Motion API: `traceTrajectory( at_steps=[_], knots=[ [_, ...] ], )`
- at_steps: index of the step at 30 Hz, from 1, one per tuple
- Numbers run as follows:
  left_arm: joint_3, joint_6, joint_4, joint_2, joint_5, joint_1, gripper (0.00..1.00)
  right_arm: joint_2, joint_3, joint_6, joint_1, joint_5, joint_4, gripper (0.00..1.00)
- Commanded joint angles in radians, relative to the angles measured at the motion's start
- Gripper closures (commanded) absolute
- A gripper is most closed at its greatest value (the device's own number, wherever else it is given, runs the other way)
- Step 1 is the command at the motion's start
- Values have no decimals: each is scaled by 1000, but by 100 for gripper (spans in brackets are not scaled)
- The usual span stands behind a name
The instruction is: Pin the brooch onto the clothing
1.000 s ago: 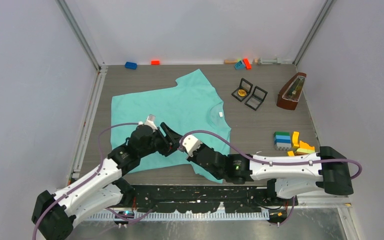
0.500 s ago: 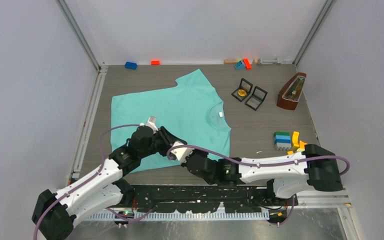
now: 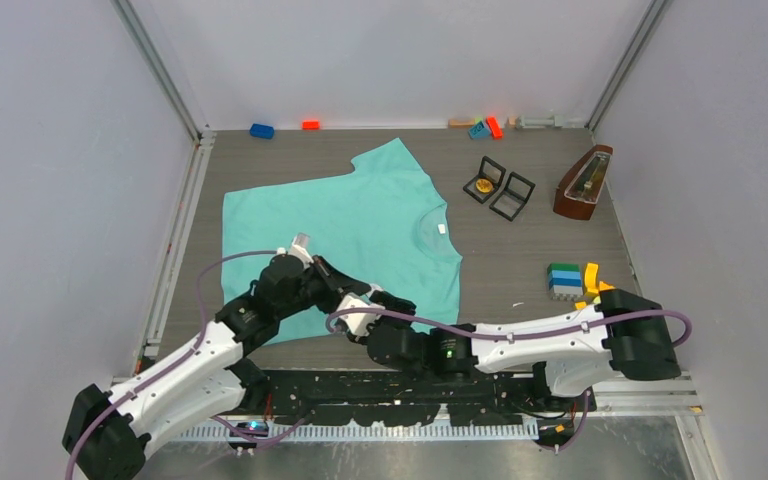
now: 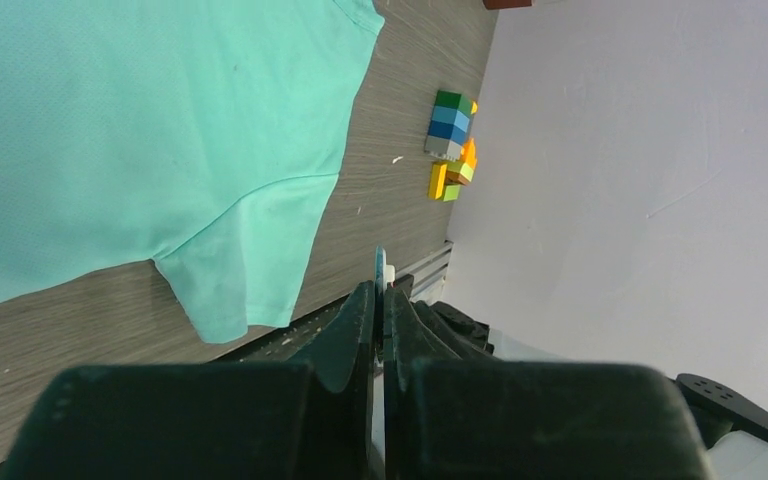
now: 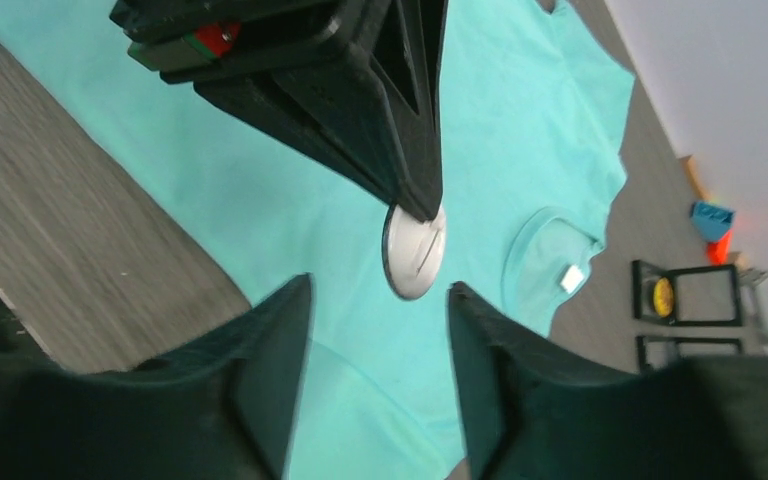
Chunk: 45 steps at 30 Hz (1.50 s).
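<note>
Right wrist view has my right gripper spread wide with nothing between its fingers. Just beyond their tips hangs the brooch, a round silvery disc with its pin side turned toward this camera. It sits in the gap between my two fingers as seen from here, apart from both.

My left gripper comes in from above and pinches the top rim of the brooch between its black fingertips. In the left wrist view those fingers are pressed together on a thin sliver, the disc seen edge-on, poking out just past the tips.

The T-shirt lies spread flat on the wooden tabletop, filling most of what is behind the brooch. Its round neck and small white label are just beyond the disc. The brooch hangs well above the fabric.

From the top view, both my grippers meet over the near edge of the T-shirt, beside its near sleeve. An open black case holding a gold disc stands past the neck side of the T-shirt. A stack of coloured blocks sits well apart from the T-shirt, off that same side.
</note>
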Motion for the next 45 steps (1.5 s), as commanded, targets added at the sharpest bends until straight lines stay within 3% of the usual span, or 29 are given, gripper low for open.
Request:
traceTrajectory(
  at_steps=[1,8,11,17,22,26,33,45],
  knots=[
    [-10,63,54,-56,-49,7,100,-84,6,166,18,32,-37,37],
    [-22,246,25,-201,-132,17,100,-277,-86,445,-14,-97,-93,18],
    [-35,334,58,-273,-120,18,100,-371,-139,548,-125,-284,-90,18],
    [-26,489,84,-341,11,19,100,-566,-295,769,-364,-640,71,19],
    [-15,540,88,-346,101,20,100,-642,-320,928,-475,-839,122,26],
    [-31,524,129,-340,131,20,100,-631,-320,1010,-483,-926,213,35],
    [-80,443,286,-336,202,20,100,-574,-327,1080,-484,-931,340,47],
    [-83,419,302,-368,240,20,100,-468,-328,1132,-496,-991,487,62]
  ],
)
